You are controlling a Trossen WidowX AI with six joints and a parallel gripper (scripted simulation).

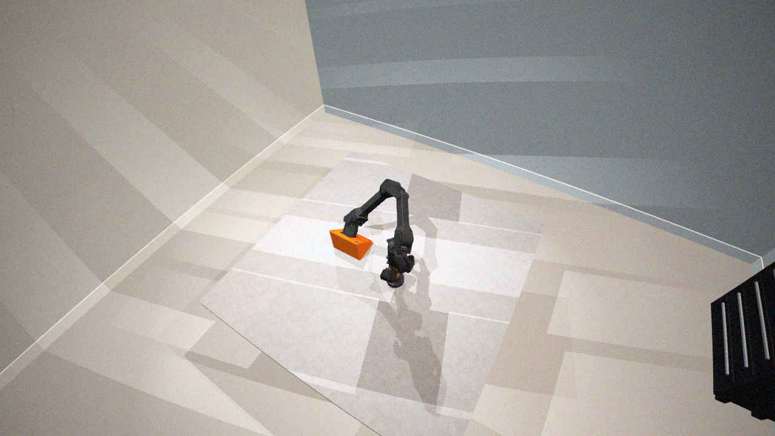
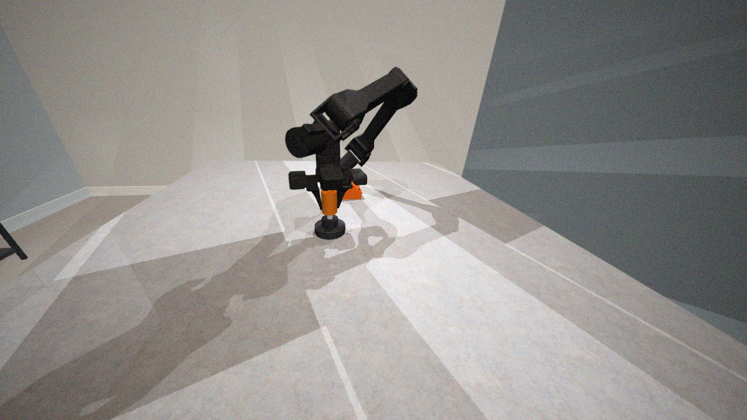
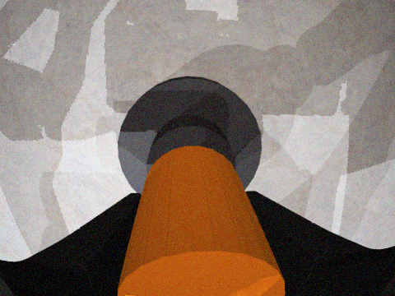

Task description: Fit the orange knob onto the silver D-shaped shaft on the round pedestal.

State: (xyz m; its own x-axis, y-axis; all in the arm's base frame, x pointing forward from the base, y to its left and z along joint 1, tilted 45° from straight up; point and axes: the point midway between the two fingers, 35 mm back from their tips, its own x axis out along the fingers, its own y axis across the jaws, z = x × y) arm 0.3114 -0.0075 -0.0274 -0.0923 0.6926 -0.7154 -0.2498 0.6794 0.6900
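Note:
My gripper (image 2: 329, 205) (image 3: 193, 203) is shut on the orange knob (image 2: 328, 201) (image 3: 193, 205) and holds it upright over the middle of the dark round pedestal (image 2: 323, 232) (image 3: 136, 148). A short bit of the silver shaft (image 2: 329, 217) shows between the knob's bottom and the pedestal's raised collar in the exterior view, so the knob is not touching the pedestal. The knob's hole, the shaft's top and both flat sides are hidden. In the top view the pedestal (image 1: 395, 283) shows under the gripper, and most of the knob is hidden.
The arm's orange wedge-shaped base (image 1: 349, 244) (image 2: 352, 192) stands behind the pedestal in the exterior view. A black slatted object (image 1: 745, 341) is at the right edge of the top view. The arm's shadows cross the pale table top (image 1: 303, 320) (image 2: 470, 324).

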